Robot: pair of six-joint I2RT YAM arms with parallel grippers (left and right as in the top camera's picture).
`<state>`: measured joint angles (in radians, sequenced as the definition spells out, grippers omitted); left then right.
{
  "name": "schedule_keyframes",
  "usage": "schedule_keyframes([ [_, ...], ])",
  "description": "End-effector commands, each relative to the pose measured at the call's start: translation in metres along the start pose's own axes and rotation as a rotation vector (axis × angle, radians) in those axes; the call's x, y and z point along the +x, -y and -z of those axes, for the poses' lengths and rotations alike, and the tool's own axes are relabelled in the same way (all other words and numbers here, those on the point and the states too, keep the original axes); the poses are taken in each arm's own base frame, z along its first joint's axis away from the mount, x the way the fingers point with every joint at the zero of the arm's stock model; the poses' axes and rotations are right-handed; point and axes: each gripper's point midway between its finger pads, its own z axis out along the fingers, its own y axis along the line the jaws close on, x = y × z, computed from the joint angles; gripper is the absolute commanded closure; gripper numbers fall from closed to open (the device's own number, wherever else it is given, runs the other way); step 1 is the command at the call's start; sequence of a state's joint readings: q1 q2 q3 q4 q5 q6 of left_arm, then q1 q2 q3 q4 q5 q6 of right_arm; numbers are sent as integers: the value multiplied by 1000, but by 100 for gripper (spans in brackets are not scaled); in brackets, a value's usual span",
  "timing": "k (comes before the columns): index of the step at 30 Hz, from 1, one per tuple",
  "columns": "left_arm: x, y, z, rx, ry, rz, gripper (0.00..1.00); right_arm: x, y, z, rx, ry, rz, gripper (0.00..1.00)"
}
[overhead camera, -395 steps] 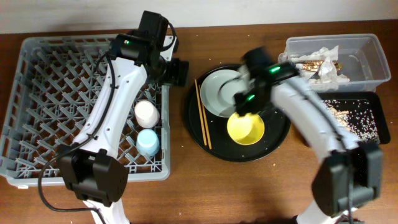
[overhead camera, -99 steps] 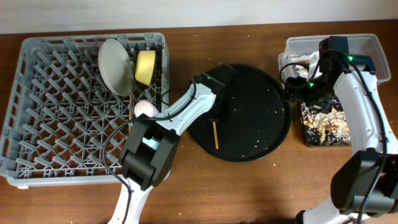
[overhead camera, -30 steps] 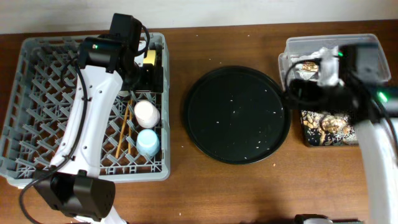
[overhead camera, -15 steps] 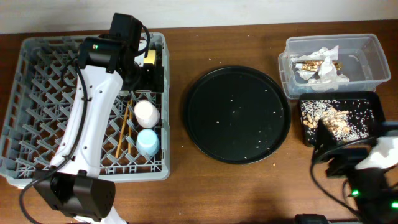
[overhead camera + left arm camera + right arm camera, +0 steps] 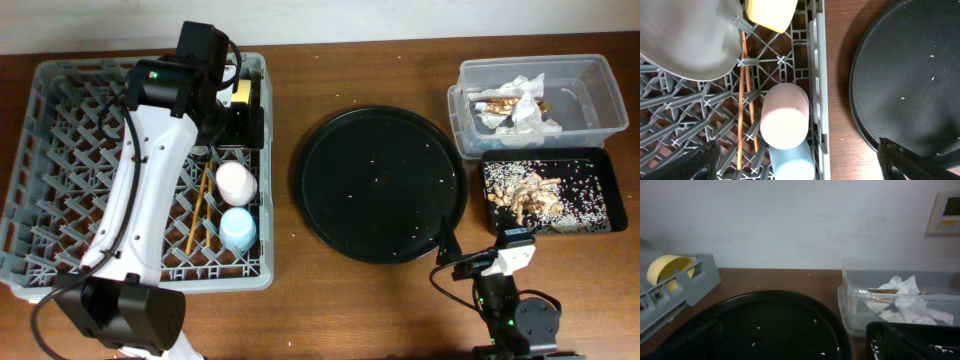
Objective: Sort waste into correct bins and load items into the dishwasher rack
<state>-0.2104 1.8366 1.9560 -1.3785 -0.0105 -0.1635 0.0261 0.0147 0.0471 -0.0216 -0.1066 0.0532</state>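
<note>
The grey dishwasher rack (image 5: 90, 170) holds the pale plate (image 5: 685, 45), the yellow bowl (image 5: 770, 12), the chopsticks (image 5: 742, 90), the pink cup (image 5: 785, 117) and the light blue cup (image 5: 792, 162). My left gripper (image 5: 800, 167) is open and empty above the two cups, at the rack's right side (image 5: 240, 125). The clear tub (image 5: 585, 100) holds white tissue (image 5: 525, 110) and gold-brown wrapper scraps. The shallow black tray (image 5: 600, 205) holds crumbs and grains (image 5: 530, 190). My right arm is folded at the table's front edge, its gripper (image 5: 446, 243) open and empty.
A large round black tray (image 5: 380, 183) with a few stray grains lies between the rack and the bins, and fills the lower part of the right wrist view (image 5: 775, 325). A pale wall stands behind the table.
My right arm has pulled back from above the two bins down to the table's front edge and folded there. The left arm has moved left, over the rack.
</note>
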Motion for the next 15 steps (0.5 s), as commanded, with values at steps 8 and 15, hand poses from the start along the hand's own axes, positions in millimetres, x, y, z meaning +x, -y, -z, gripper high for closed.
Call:
schedule_keyframes([
  [8, -3, 1, 6, 7, 21, -15, 1, 29, -2, -1, -12, -77, -14, 2],
  [15, -3, 1, 6, 7, 21, -15, 1, 29, -2, -1, -12, -77, -14, 2],
])
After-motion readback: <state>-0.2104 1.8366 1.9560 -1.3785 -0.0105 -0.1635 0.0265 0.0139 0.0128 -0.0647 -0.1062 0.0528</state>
